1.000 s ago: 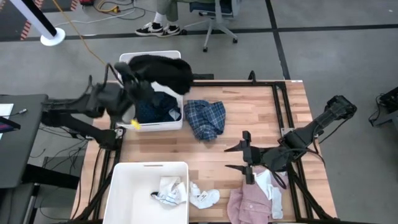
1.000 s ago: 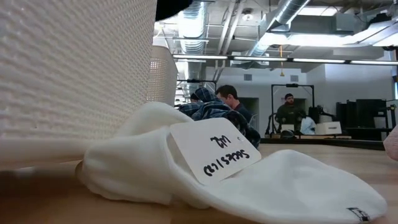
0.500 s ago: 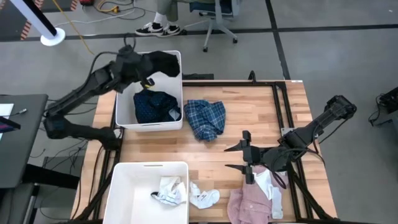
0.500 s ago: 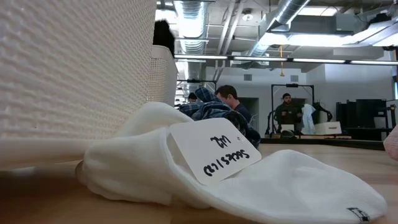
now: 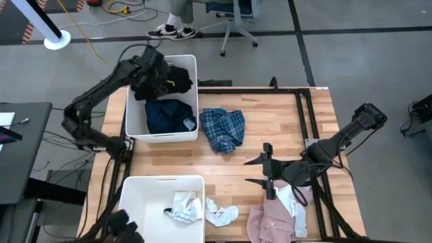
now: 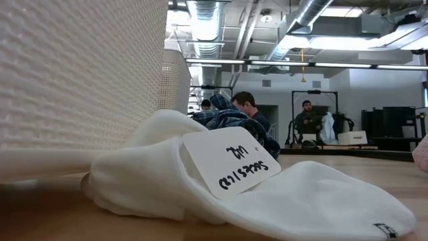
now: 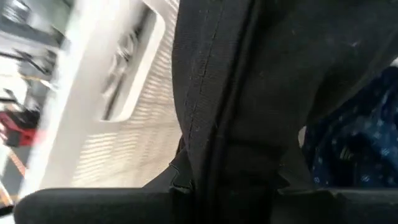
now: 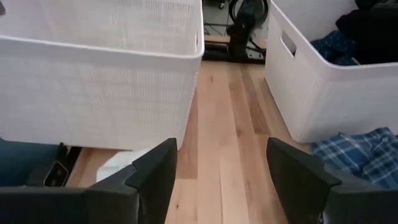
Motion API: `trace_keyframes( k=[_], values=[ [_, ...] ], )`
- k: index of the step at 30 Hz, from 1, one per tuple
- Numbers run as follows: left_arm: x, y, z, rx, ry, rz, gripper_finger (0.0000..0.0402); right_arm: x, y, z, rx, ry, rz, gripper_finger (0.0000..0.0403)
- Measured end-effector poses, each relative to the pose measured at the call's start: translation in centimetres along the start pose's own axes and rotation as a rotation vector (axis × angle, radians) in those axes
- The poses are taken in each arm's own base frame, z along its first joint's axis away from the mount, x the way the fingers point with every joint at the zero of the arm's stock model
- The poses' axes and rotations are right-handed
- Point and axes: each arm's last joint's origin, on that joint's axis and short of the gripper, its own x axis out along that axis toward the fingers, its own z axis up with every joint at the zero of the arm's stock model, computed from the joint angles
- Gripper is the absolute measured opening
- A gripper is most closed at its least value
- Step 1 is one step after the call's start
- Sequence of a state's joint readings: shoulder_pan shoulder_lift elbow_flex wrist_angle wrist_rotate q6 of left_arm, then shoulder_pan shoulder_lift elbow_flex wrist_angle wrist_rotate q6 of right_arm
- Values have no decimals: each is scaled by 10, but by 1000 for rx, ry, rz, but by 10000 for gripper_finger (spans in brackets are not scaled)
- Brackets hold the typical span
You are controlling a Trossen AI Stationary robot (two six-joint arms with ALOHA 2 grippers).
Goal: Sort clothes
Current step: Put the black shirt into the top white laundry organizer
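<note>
Closest to the front edge of the worktop (image 5: 270, 128) sits the near white bin (image 5: 131, 202), and it's only got a crumpled white sock (image 5: 183, 206) in it, with another pair of small white socks (image 5: 221, 214) lying on the wood just beside its right wall. Right of those, the pink shirt (image 5: 273, 219) is bunched at the front edge, and the right tool (image 5: 265, 171) hovers just above its back end, fingers spread apart with nothing in them, pointing left toward the socks. So the pink shirt is pretty much under that arm already, way nearer to it than to the left one. Further back, mid-worktop, the blue plaid shirt (image 5: 224, 128) lies in a heap touching the right wall of the far white bin (image 5: 195, 101). That bin holds the navy dotted shirt (image 5: 166, 115) in its front half. Over its back half the left tool (image 5: 150, 73) is clamped on the black top (image 5: 172, 77), which hangs down inside the bin's walls, so my guess is letting go there is all that's needed. Plaid, pink and the loose socks are not sorted yet.
</note>
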State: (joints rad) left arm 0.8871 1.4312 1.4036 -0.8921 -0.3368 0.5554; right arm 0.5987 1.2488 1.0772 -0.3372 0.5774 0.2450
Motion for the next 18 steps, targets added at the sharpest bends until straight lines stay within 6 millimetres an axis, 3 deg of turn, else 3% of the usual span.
trace_keyframes(
  k=[10, 18],
  values=[
    [60, -11, -3, 11, 197, -160, 93, 1, 2, -7, 21, 22, 1, 260],
    [59, -11, -4, 28, 216, -158, 118, 1, 2, -7, 26, 21, 5, 260]
  ],
)
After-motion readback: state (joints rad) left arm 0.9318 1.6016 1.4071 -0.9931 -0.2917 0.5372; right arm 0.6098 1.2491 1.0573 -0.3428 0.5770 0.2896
